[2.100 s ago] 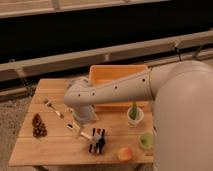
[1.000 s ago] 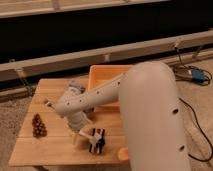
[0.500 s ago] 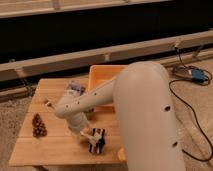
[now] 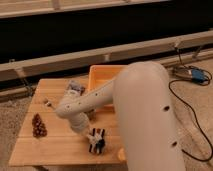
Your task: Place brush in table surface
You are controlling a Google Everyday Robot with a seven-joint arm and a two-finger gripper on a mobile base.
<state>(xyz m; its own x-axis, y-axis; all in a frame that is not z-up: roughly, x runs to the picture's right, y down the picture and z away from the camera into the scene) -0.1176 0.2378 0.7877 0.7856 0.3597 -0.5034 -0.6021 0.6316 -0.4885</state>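
Note:
The table surface (image 4: 50, 145) is a pale slatted wooden top. My gripper (image 4: 92, 136) hangs low over its front middle, right beside the black and orange striped pad (image 4: 99, 141). A small white piece (image 4: 92, 147) shows at the gripper's tip against the pad; I cannot tell whether it is the brush. A slim pale item (image 4: 48, 103) lies at the left of the table; I cannot tell whether it is the fork or the brush. My arm (image 4: 145, 115) hides the right half of the table.
A yellow-orange tub (image 4: 106, 75) stands at the back of the table. A pine cone (image 4: 38, 125) lies at the left. A small packet (image 4: 75, 88) sits at the back. An orange thing (image 4: 121, 155) peeks out by the front edge. A cable and a blue device (image 4: 194, 75) lie on the floor to the right.
My arm has swung across and no longer fills the right of the view. The gripper has moved down towards the front beside the striped pad.

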